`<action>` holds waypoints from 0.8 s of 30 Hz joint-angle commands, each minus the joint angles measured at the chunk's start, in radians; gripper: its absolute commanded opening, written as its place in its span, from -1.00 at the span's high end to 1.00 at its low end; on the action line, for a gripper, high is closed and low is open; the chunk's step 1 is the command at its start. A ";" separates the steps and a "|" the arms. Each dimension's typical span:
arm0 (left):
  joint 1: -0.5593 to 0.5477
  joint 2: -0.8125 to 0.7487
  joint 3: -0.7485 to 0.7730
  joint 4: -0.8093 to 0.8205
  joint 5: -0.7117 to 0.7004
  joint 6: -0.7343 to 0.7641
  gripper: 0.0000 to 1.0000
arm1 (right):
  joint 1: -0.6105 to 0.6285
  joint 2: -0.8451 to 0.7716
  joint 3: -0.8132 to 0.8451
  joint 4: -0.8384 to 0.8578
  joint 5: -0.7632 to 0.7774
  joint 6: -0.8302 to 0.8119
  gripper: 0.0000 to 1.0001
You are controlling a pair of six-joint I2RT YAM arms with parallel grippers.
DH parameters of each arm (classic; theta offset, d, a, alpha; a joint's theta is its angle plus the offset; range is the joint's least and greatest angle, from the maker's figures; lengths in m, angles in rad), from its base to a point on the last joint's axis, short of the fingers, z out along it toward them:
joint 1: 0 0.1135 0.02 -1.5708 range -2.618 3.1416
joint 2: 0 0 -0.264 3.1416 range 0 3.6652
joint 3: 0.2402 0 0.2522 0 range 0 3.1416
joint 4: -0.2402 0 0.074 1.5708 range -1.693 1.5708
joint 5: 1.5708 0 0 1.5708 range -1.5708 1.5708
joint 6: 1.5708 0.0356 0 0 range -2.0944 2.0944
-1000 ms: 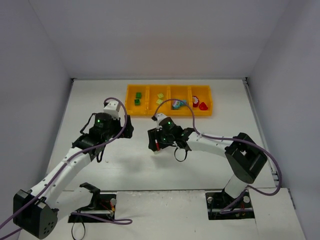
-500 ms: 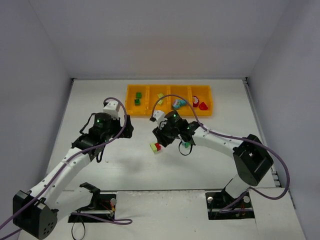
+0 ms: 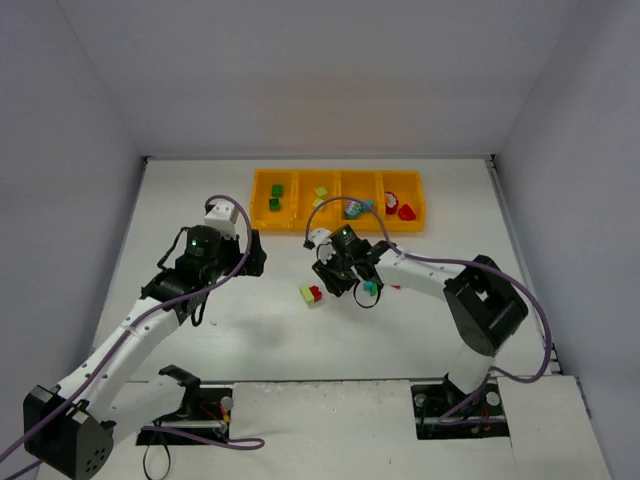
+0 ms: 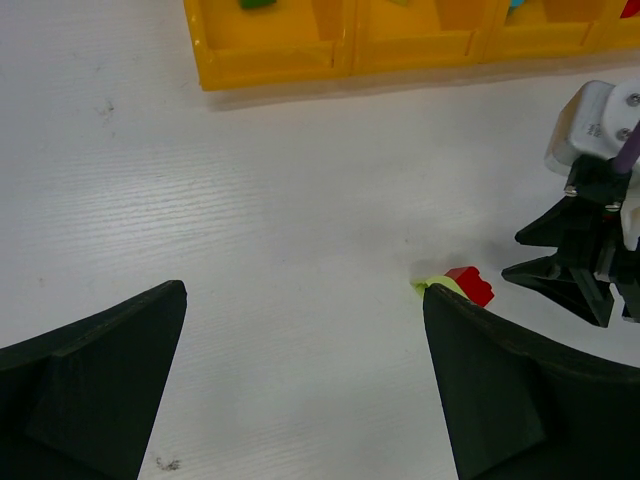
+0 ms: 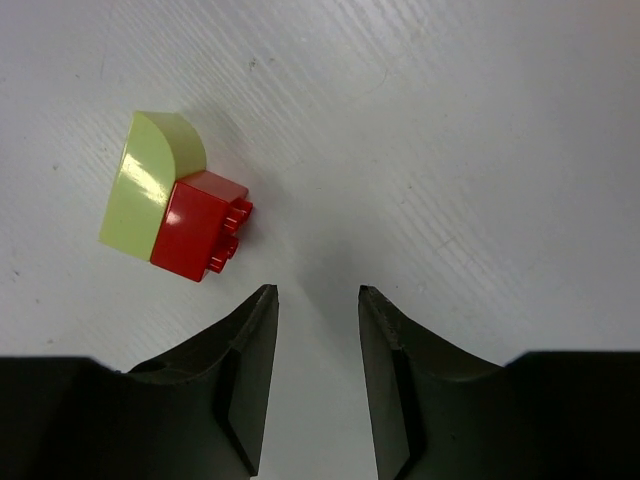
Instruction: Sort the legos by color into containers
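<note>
A lime rounded piece joined to a red brick (image 5: 175, 215) lies on the white table, also seen as the lime-and-red piece (image 3: 311, 293) in the top view and as the red brick (image 4: 470, 284) in the left wrist view. My right gripper (image 5: 315, 290) sits just right of it, its jaws a narrow gap apart with nothing between them. My left gripper (image 4: 305, 290) hangs wide open and empty over bare table, left of the piece. The orange-yellow tray of containers (image 3: 338, 228) lies at the back, holding dark green legos (image 3: 275, 196), lime legos (image 3: 320, 195), teal legos (image 3: 355, 208) and red legos (image 3: 400, 210).
A small teal bit (image 3: 369, 288) shows under the right arm; I cannot tell whether it is a loose brick. The right gripper (image 4: 580, 260) appears at the right edge of the left wrist view. White walls close the table on three sides.
My right gripper has drawn back to the right, off the lime-and-red piece, and its jaws have narrowed. The piece now lies uncovered on the table. The left arm has barely moved.
</note>
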 commanded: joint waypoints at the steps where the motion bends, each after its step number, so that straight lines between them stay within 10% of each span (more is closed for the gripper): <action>1: 0.008 -0.022 0.057 0.035 -0.021 0.011 -0.95 | 0.014 0.011 0.049 0.009 -0.002 0.019 0.30; 24: 0.007 -0.022 0.056 0.036 -0.041 0.013 -0.95 | 0.068 -0.009 -0.006 0.087 -0.086 0.063 0.28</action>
